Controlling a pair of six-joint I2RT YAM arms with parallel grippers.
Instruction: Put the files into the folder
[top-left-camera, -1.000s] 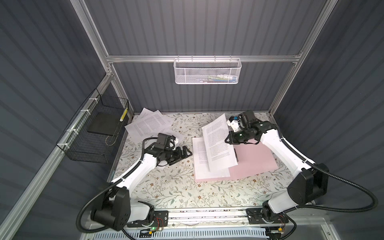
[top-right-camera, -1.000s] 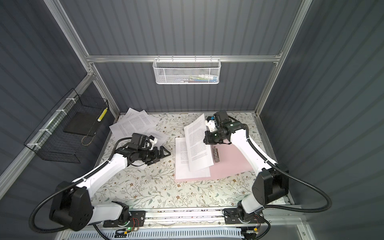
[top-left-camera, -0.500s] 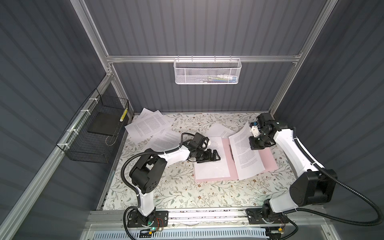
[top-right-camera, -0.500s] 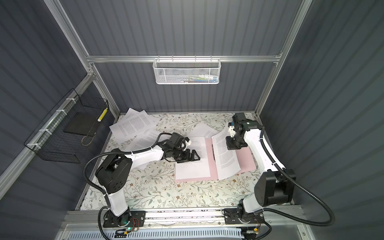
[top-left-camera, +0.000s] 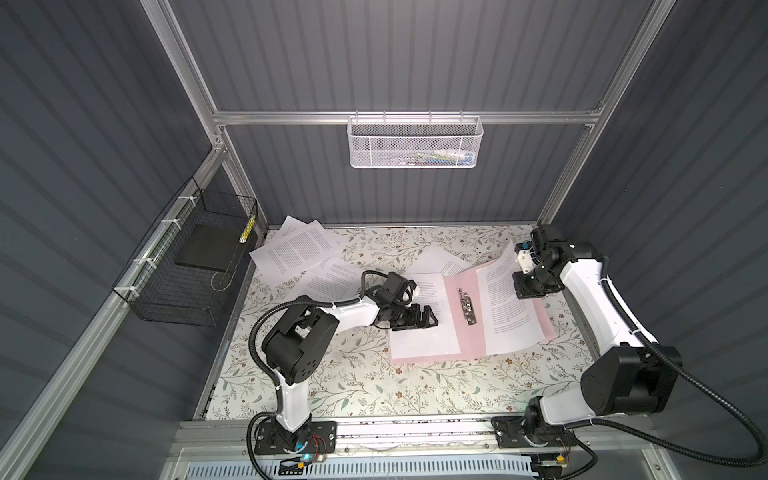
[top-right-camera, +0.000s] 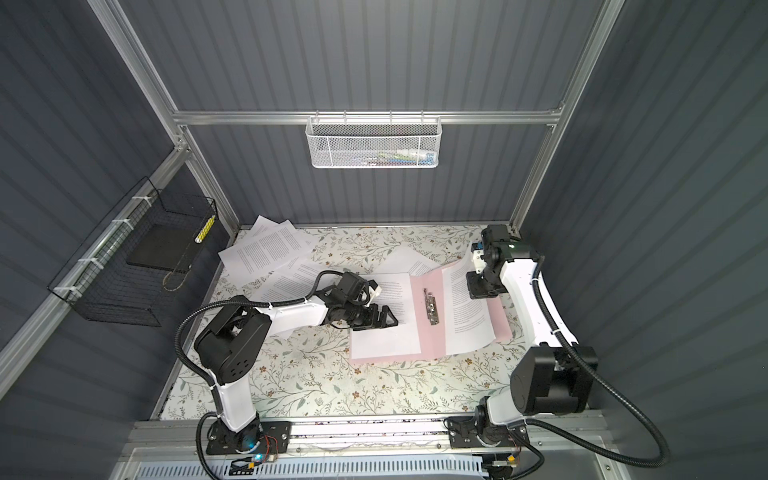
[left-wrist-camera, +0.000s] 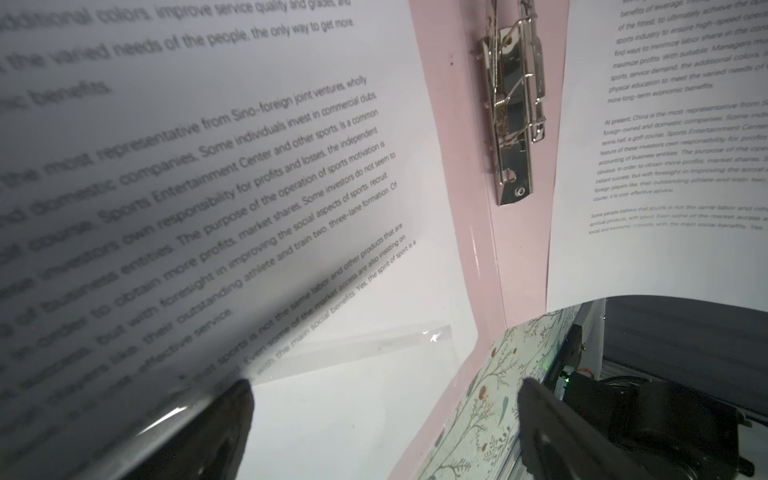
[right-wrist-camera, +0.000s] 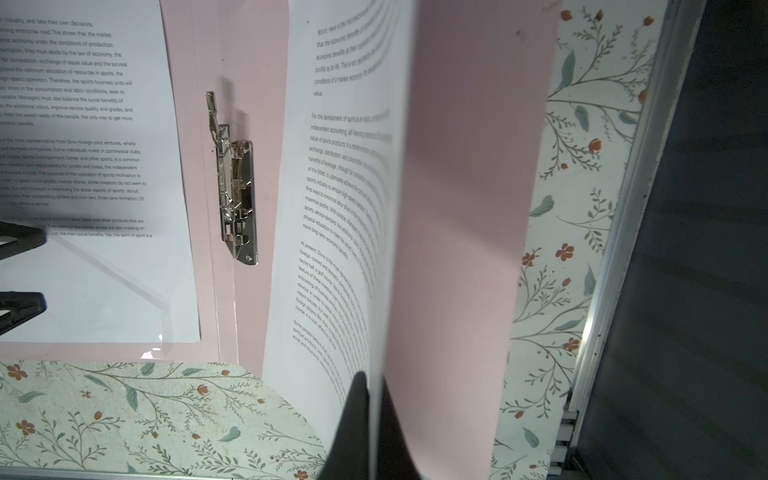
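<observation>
The pink folder (top-left-camera: 469, 345) (top-right-camera: 432, 340) lies open on the table, its metal clip (top-left-camera: 467, 307) (right-wrist-camera: 235, 199) at the spine. One printed sheet (top-left-camera: 419, 345) (left-wrist-camera: 291, 166) lies on its left half. My left gripper (top-left-camera: 430, 320) (top-right-camera: 388, 318) (left-wrist-camera: 384, 395) hovers open just over that sheet, holding nothing. My right gripper (top-left-camera: 525, 286) (top-right-camera: 478, 286) (right-wrist-camera: 376, 399) is shut on the right edge of another sheet (top-left-camera: 507, 307) (right-wrist-camera: 332, 208), which curves down over the folder's right half. More files (top-left-camera: 299, 249) lie loose at the back left.
One loose sheet (top-left-camera: 440, 262) pokes out behind the folder. A black wire basket (top-left-camera: 166, 299) with a dark slab hangs on the left wall. A white mesh basket (top-left-camera: 415, 143) hangs on the back wall. The floral table cover (top-left-camera: 353, 374) shows in front.
My right gripper has carried its sheet from above the folder's left half across to the right half and lowered it. My left arm has reached in from the left to over the left sheet.
</observation>
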